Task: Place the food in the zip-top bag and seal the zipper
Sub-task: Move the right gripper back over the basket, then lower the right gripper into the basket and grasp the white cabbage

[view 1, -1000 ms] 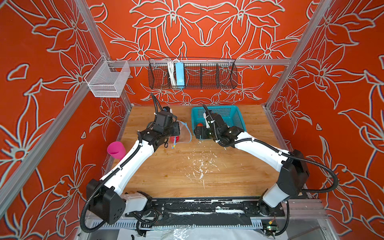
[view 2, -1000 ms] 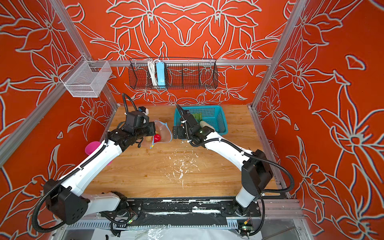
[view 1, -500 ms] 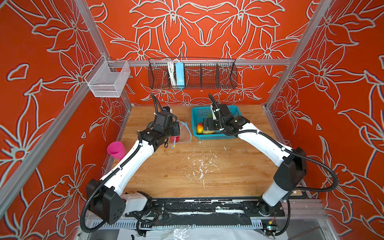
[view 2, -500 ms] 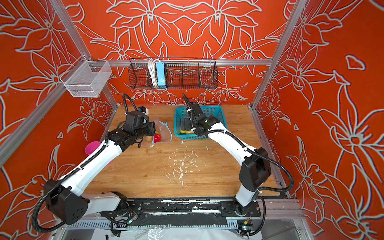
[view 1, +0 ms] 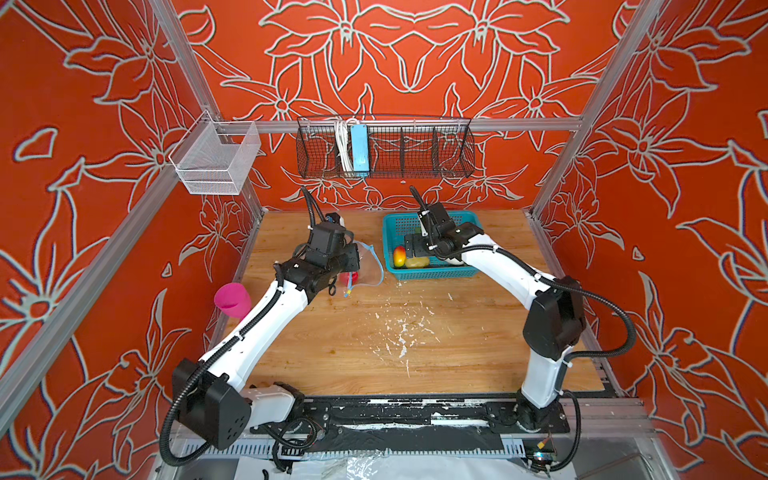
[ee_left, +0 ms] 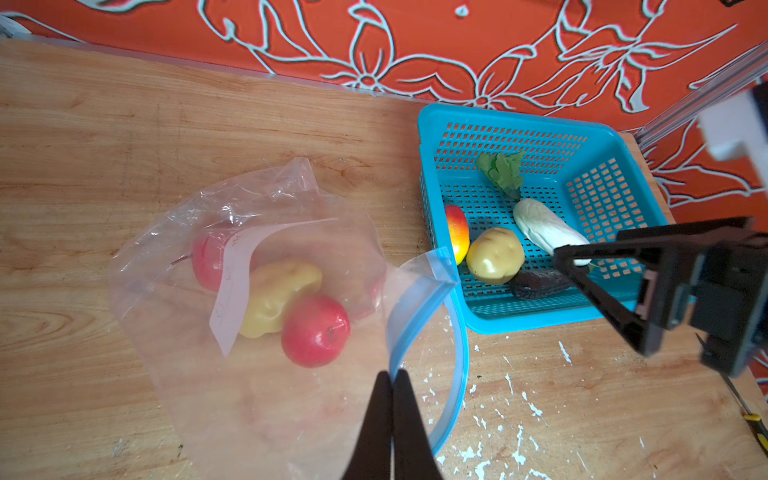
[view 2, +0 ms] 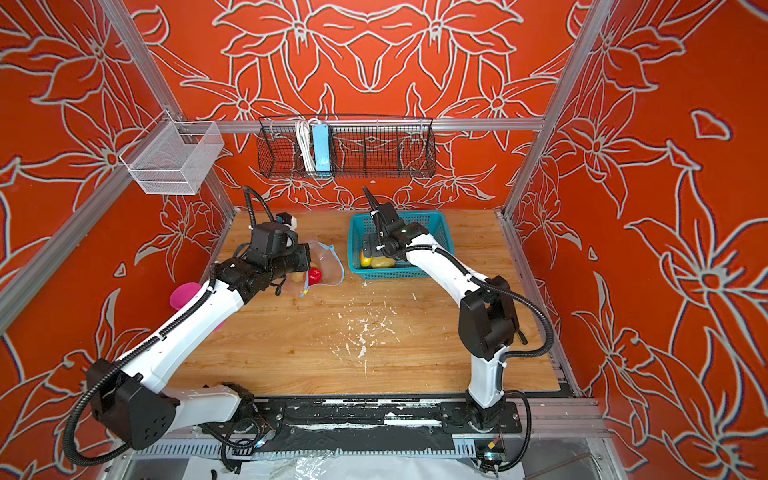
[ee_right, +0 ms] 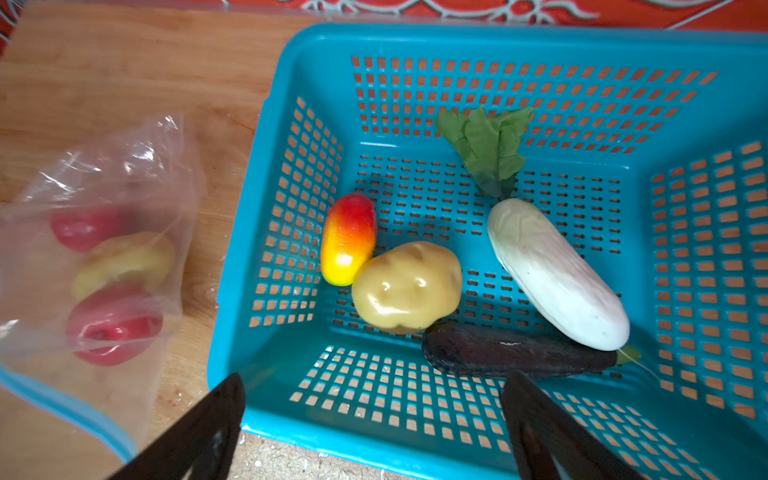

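Now the right gripper (ee_right: pixel 376 380) has swung back from the bag (ee_left: pixel 199 332) to the basket (ee_right: pixel 291 41) by the far edge of the table (view 1: pixel 374 353), fingers wide and empty; the left gripper (ee_left: pixel 392 374), closed, pinches the bag's mouth open. Three pieces of food (ee_left: pixel 316 332) are bagged, so another pick comes next, likely the potato (ee_right: pixel 407 286)

Clear, crinkly plastic zip-top bag (ee_left: pixel 232 386), glossy. Teal perforated plastic basket (ee_right: pixel 498 35), smooth; potato (ee_right: pixel 407 286) shiny. Wood-grain bench (ee_left: pixel 104 124), matt, flecked with white scuffs.
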Robot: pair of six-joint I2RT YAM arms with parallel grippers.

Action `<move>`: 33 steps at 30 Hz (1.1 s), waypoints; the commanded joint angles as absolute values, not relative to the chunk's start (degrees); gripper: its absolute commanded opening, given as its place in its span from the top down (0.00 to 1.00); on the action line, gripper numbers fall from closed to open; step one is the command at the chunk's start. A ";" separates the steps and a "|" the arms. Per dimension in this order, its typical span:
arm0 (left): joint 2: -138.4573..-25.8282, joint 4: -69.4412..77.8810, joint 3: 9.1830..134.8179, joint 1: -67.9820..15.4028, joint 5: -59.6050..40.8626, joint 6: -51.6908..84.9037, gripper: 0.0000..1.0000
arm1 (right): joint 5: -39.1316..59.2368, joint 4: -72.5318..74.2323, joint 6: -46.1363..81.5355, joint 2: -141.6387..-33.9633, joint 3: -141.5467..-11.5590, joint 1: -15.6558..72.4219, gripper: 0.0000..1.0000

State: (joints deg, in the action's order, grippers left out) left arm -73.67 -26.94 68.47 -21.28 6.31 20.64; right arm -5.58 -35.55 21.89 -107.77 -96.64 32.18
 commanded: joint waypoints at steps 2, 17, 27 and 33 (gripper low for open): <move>-72.00 -27.20 69.78 -21.27 6.42 21.00 1.00 | -6.33 -38.34 22.68 -109.50 -97.48 31.65 0.02; -72.00 -27.06 69.61 -21.27 6.24 21.13 1.00 | -7.30 -39.60 18.89 -112.99 -100.75 29.17 0.02; -72.34 -27.16 69.69 -21.27 6.41 21.09 1.00 | -9.48 -41.35 15.21 -115.97 -103.67 26.34 0.02; -72.18 -27.06 69.57 -21.27 6.51 21.00 1.00 | -9.16 -41.29 15.20 -117.48 -104.24 24.82 0.02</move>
State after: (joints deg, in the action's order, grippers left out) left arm -73.25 -26.94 68.47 -21.28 6.31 20.67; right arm -7.94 -40.03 16.25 -116.18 -102.30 25.50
